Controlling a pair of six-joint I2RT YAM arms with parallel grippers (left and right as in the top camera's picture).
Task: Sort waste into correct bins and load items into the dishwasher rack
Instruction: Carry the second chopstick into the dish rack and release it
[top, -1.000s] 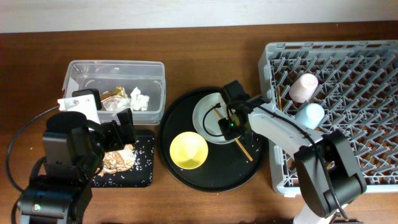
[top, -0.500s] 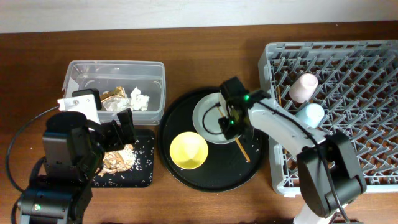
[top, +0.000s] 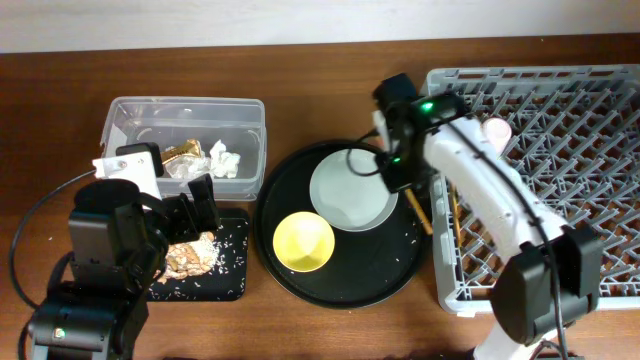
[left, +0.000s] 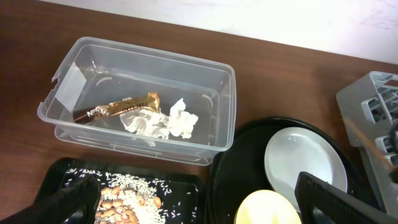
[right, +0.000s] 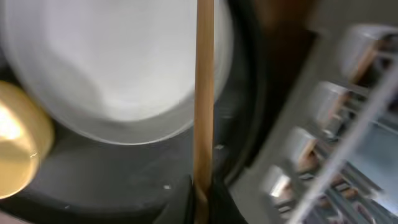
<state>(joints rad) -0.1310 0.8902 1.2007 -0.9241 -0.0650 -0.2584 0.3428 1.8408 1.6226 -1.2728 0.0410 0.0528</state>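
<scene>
Overhead: your right gripper (top: 398, 180) is pinching one wooden chopstick (top: 420, 215) near its middle, over the gap between the round black tray (top: 340, 292) and the dishwasher rack (top: 560, 95). The stick is slanting toward the rack's near wall, probably so it can be laid in the lattice. The plate (top: 352, 188) and yellow bowl (top: 303, 241) are waiting on the round tray. Your left gripper (top: 193, 208) is hanging spread wide, holding nothing, above the shallow black bin (top: 235, 272).

Left wrist: the wrapper (left: 118, 109) and tissue (left: 161, 121) are lying in the clear tub (left: 143, 59), with scraps (left: 124, 200) in the black bin (the waste looks sorted).

Right wrist: the jaws are clamping the stick at the frame's bottom edge, with the plate behind it and the rack at right.
</scene>
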